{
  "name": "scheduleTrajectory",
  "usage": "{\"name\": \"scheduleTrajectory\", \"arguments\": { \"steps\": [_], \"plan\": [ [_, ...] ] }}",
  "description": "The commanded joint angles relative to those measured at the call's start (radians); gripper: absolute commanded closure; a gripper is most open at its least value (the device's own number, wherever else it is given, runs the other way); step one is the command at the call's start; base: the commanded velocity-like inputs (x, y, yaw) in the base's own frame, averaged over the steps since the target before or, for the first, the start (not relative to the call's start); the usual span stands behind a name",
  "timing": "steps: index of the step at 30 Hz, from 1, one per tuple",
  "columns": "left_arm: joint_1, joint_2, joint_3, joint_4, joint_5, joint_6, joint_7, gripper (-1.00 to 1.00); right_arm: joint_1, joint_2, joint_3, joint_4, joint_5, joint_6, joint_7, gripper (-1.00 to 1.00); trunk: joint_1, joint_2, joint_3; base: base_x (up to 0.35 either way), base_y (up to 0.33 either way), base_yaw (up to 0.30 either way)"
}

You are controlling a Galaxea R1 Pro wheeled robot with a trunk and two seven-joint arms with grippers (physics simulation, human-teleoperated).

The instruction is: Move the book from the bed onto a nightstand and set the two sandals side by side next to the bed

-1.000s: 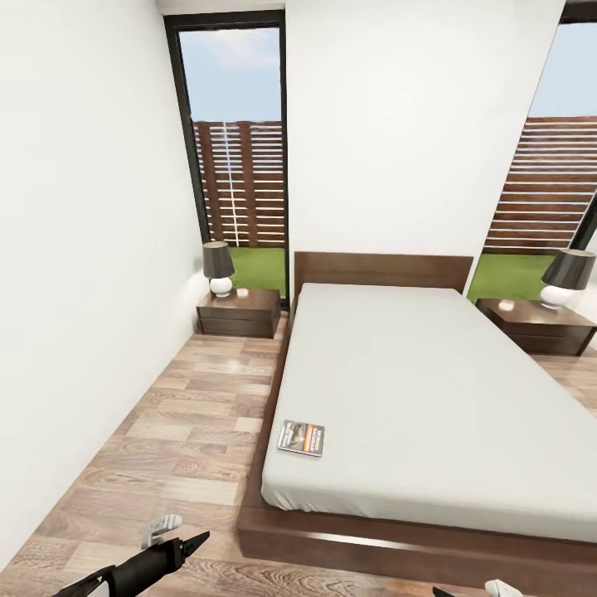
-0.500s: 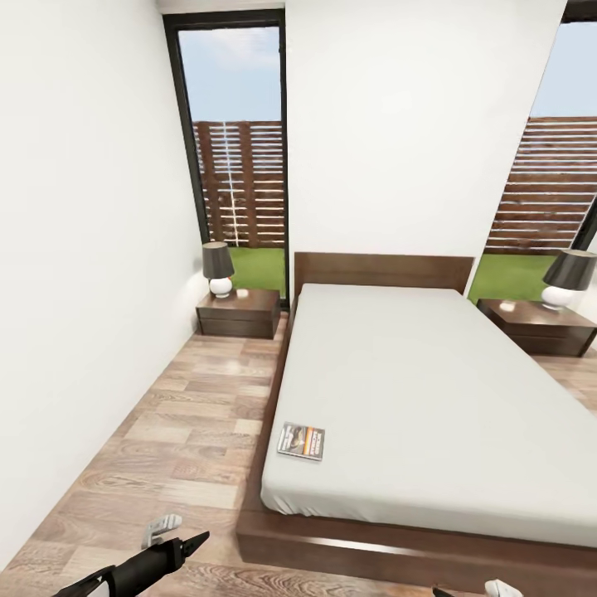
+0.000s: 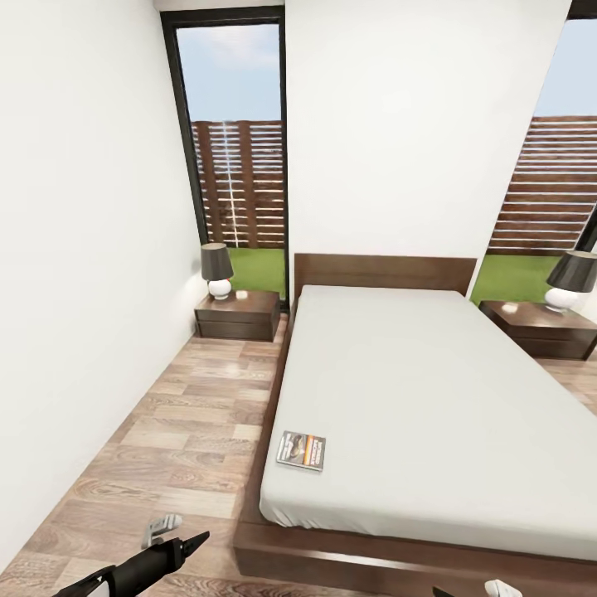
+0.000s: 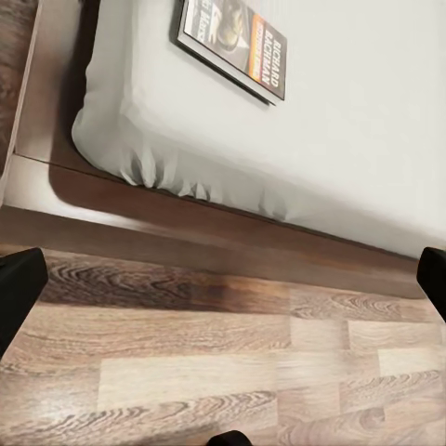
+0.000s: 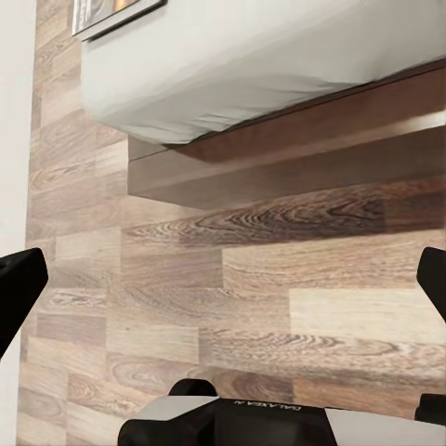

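Ahead, the bed point(image 3: 431, 390) runs from its dark headboard at the far wall to its near wooden frame, its grey mattress cover bare but for the book point(image 3: 301, 450). The book lies flat at the mattress's near left corner, close to the left edge, cover up (dark with an orange band; the left wrist view shows white lettering on it point(image 4: 232, 42)). A nightstand point(image 3: 238, 314) stands on the wood-plank floor point(image 3: 178, 431) at the far left, beside the headboard, with a dark-shaded lamp point(image 3: 217, 269) on top. A second nightstand point(image 3: 541, 328) stands at the far right with its own lamp point(image 3: 570, 279). Tall dark-framed windows point(image 3: 236, 141) behind them show a slatted fence and grass.

The left gripper point(image 3: 170, 535) hangs low at the near left over the floor, just off the bed frame's corner. Its fingers point(image 4: 19, 288) are spread wide, holding nothing. The right gripper point(image 5: 223, 288) also hangs over the floor near the frame, fingers point(image 5: 17, 288) likewise parted and empty.
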Motion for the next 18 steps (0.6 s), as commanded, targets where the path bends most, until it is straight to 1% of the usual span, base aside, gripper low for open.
{"name": "scheduleTrajectory", "arguments": {
  "steps": [1,18],
  "plan": [
    [-0.001,0.0,-0.004,0.001,0.002,-0.005,-0.003,-1.0,-0.001,0.0,0.008,0.001,-0.006,-0.004,0.003,-1.0,0.001,-0.002,-0.002,0.003,0.0,0.0],
    [-0.001,0.001,-0.004,0.001,0.002,-0.005,-0.003,-1.0,-0.001,0.0,0.008,0.001,-0.007,-0.004,0.003,-1.0,0.001,-0.002,-0.002,0.0,0.0,0.0]
  ]
}}
